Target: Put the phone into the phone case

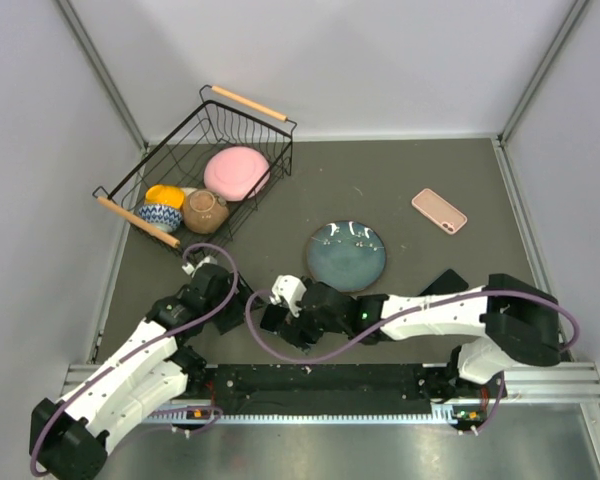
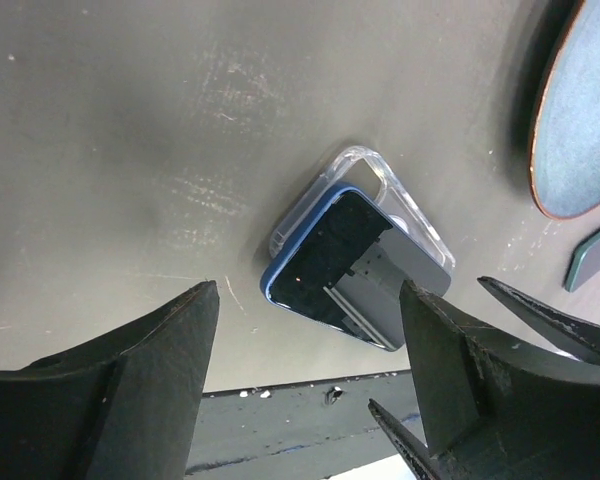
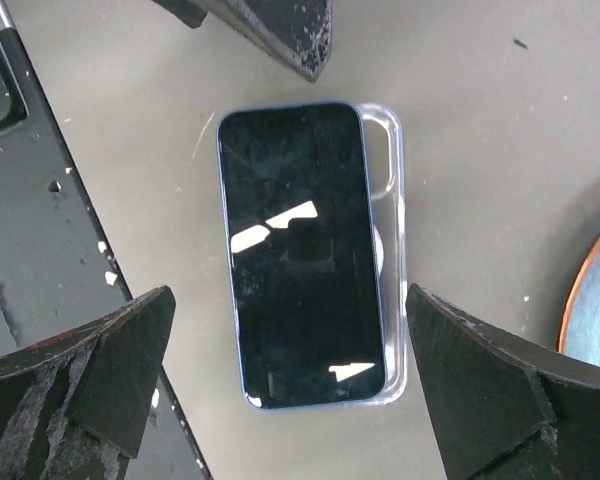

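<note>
The phone [image 3: 300,260], blue-edged with a black screen, lies face up on top of the clear phone case [image 3: 395,250], shifted sideways so one long side of the case and its camera-cutout corner stick out. In the left wrist view the phone [image 2: 360,270] covers most of the case [image 2: 305,205]. My right gripper [image 3: 288,292] hangs open above the phone's lower end, holding nothing. Opposite it, my left gripper [image 2: 310,285] is also open and apart from the phone. In the top view both grippers [image 1: 242,305] [image 1: 273,318] meet near the front and hide the phone.
A teal plate [image 1: 346,256] lies just right of the grippers. A pink phone-shaped item [image 1: 439,210] lies at the back right. A wire basket [image 1: 180,135] with bowls and a pink plate [image 1: 236,172] stands at the back left. The black base rail [image 1: 320,385] runs along the near edge.
</note>
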You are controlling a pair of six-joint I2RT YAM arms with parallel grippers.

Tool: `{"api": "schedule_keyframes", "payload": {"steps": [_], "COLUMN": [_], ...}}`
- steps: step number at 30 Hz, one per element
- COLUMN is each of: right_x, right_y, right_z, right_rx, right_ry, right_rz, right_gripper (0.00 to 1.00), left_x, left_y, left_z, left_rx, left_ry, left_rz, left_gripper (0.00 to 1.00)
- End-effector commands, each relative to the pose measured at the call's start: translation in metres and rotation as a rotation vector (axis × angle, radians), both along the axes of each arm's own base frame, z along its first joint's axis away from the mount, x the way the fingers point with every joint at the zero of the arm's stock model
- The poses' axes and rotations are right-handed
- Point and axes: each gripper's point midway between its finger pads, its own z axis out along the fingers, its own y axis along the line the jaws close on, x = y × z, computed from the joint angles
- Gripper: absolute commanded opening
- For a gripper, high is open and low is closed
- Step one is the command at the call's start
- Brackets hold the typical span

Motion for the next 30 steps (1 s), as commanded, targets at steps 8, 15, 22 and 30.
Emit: {"api": "schedule_keyframes", "payload": {"steps": [8,15,22,30], "right_x": [0.023,0.020,0.031,0.027], "right_y": [0.026,0.029,0.024,0.006], "right_z": [-0.014,-0.031,-0.038,-0.040], "right_rx": [-0.046,-0.059,-0.068,-0.024], "right_ry": [-0.012,0.008,-0.015,0.135], "right_rz": [0.095,0.108,0.033,-0.191], "right_gripper": [0.99,0.99,0.93,0.65], "left_x": [0.003,0.003,0.002,0.006], "left_y": [0.011,0.013,0.015,0.007], "left_z": [0.003,0.004,0.003,0.010], "left_rx": [0.042,0.043,0.056,0.036], "left_ry": [-0.020,-0.033,-0.029,-0.082], "left_rz": [0.043,0.053,0.052,-0.008], "left_gripper": [0.77,0.77,0.76,0.75]}}
